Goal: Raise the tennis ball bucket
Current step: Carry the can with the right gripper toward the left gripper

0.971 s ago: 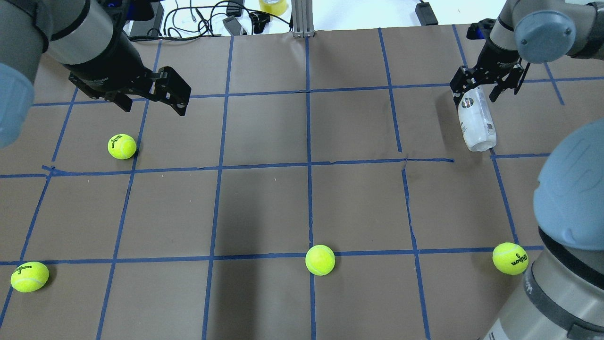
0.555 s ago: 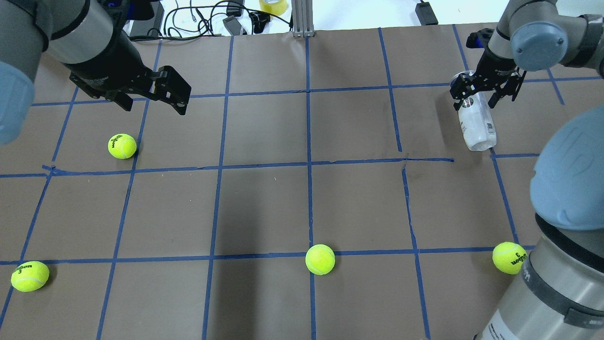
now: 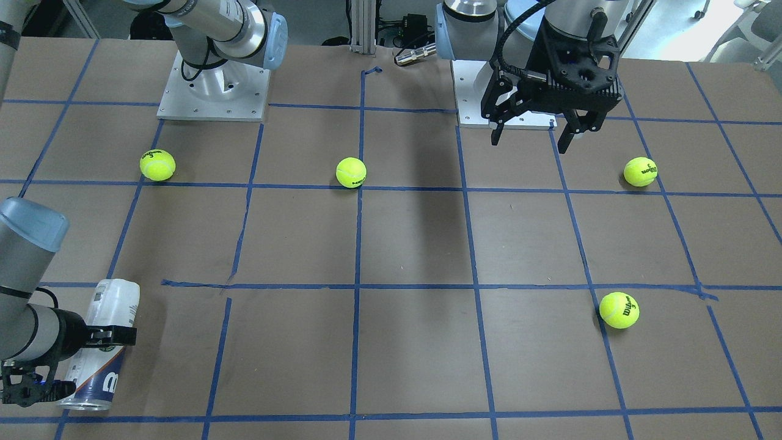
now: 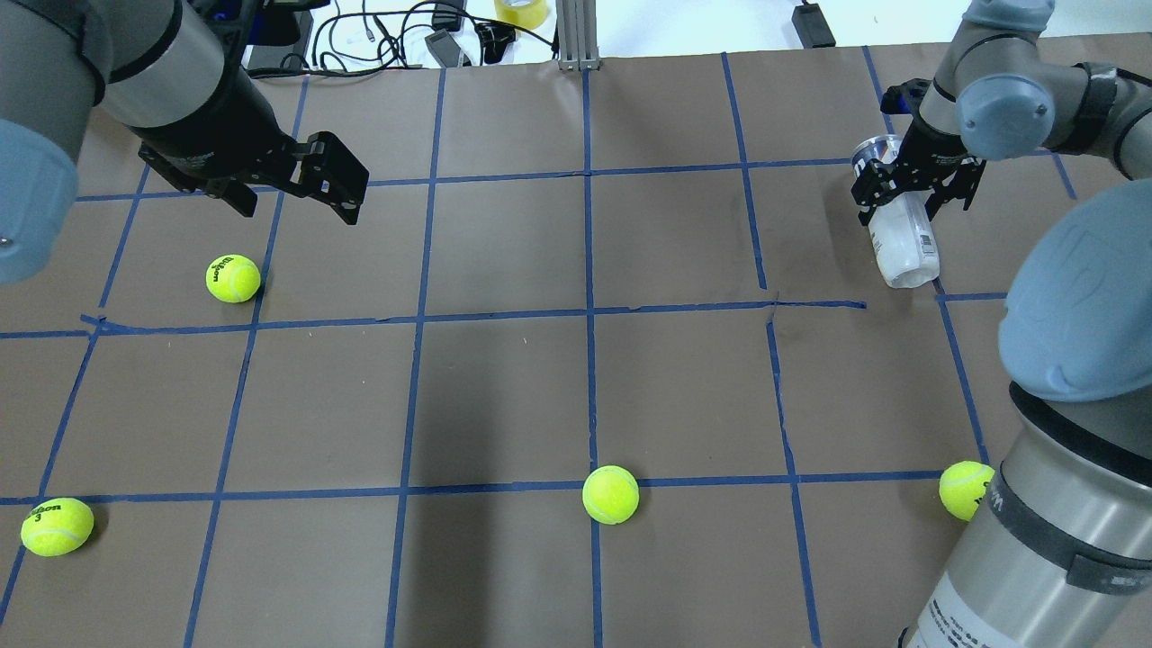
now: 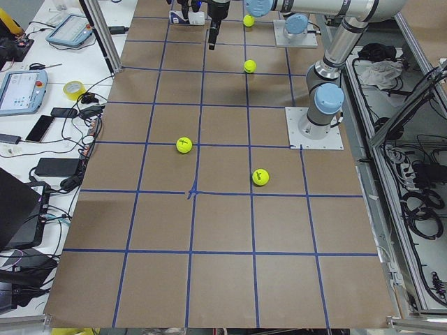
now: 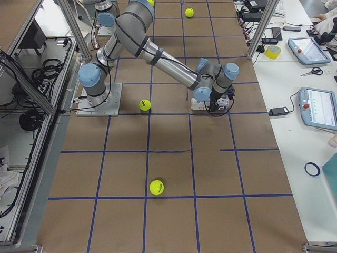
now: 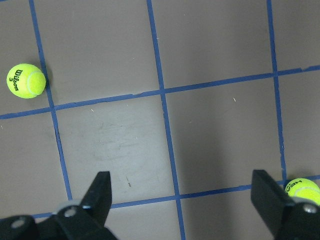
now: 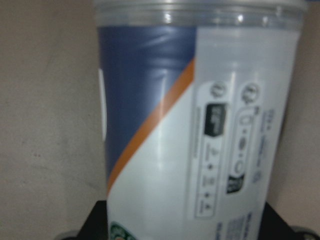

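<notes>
The tennis ball bucket [image 4: 903,243] is a clear tube with a white and navy label, lying on its side at the table's far right. It also shows in the front view [image 3: 107,342] and fills the right wrist view [image 8: 200,130]. My right gripper [image 4: 911,200] is open and straddles the tube near its rim end, with a finger close on each side. It also shows in the front view [image 3: 76,362]. My left gripper [image 4: 292,205] is open and empty, hovering above the table at the far left [image 3: 530,143].
Several yellow-green tennis balls lie on the brown gridded table: one [image 4: 232,279] below the left gripper, one [image 4: 57,526] near left, one [image 4: 610,495] near centre, one [image 4: 965,490] by the right arm's base. Cables and devices [image 4: 432,36] lie beyond the far edge.
My right gripper has dropped lower over the tube and shifted away from its rim end, so the rim now shows. The left arm has barely moved.
</notes>
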Controlling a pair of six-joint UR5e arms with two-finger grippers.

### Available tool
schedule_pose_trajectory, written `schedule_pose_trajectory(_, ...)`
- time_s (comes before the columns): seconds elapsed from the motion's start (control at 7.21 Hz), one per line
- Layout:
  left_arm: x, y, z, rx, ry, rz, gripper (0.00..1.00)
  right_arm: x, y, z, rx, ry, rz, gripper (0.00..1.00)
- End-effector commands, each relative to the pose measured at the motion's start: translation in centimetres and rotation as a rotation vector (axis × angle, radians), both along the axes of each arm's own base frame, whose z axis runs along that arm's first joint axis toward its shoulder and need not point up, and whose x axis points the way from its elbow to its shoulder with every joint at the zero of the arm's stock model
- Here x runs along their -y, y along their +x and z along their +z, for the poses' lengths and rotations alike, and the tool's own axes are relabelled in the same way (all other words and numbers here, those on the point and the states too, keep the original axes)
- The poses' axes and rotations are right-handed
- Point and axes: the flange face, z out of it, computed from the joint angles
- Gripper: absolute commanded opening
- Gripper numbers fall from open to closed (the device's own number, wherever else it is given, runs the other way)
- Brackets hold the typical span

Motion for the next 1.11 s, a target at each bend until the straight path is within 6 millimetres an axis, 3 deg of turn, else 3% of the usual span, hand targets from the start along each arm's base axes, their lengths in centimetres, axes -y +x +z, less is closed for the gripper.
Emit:
schedule_pose_trajectory(0.0, -0.4, 0.0, -0.9, 0.004, 0.019, 0.005, 1.0, 0.2, -0.1, -0.5, -0.008, -0.006, 0.002, 0.59)
schedule_pose_trajectory(0.14, -0.8, 0.4, -2.1, 0.03, 0.03, 0.063, 1.0, -0.3, 0.2, -0.8, 0.003, 0.018, -0.011, 0.35)
schedule_pose_trajectory(0.28, -0.1, 0.8, -2.9, 0.079, -0.015, 0.148, 1.0, -0.8, 1.6, 1.0, 0.004, 0.003, -0.005, 0.34)
schedule_pose_trajectory(0.42, 0.0, 0.9, -3.3, 0.08, -0.011, 0.157, 1.0, -1.0, 5.0, 4.3, -0.003, -0.04, 0.046, 0.3)
schedule_pose_trajectory(0.69, 0.1, 0.7, -3.4, 0.067, -0.013, 0.217, 1.0, -3.8, 18.2, 9.4, 0.002, -0.033, 0.248, 0.29)
schedule_pose_trajectory(0.97, 0.1, 0.8, -3.5, 0.07, -0.012, 0.217, 1.0, -9.2, 30.7, 10.0, 0.015, 0.001, 0.468, 0.26)
